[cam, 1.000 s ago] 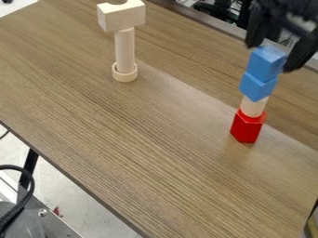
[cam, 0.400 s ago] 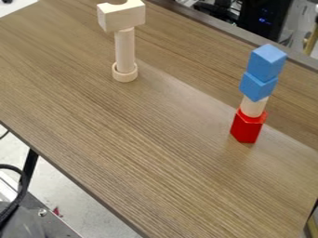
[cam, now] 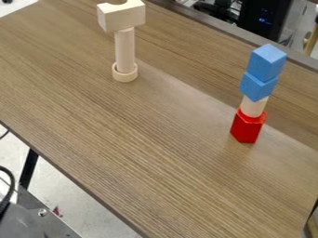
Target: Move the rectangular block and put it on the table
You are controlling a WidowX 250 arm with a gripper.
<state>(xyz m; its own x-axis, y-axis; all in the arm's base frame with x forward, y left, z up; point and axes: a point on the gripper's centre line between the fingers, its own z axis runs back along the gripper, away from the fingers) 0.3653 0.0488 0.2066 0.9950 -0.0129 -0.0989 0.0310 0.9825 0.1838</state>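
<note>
A pale wooden rectangular block (cam: 122, 17) with a curved notch in its top lies across an upright wooden cylinder (cam: 125, 49), at the upper left of the view. The cylinder's foot stands in a wooden ring (cam: 125, 73) on the brown wood-grain table (cam: 142, 153).
Right of centre stands a tower: a red block (cam: 248, 126) at the bottom, a short wooden cylinder (cam: 253, 106), then two blue cubes (cam: 268, 62). Dark equipment (cam: 264, 17) is beyond the far edge, and a black cable and metal part are at lower left.
The gripper, over the blue cubes a second ago, has gone out of view. At lower left the black cable has shifted left and down. The blocks have stayed in place.
</note>
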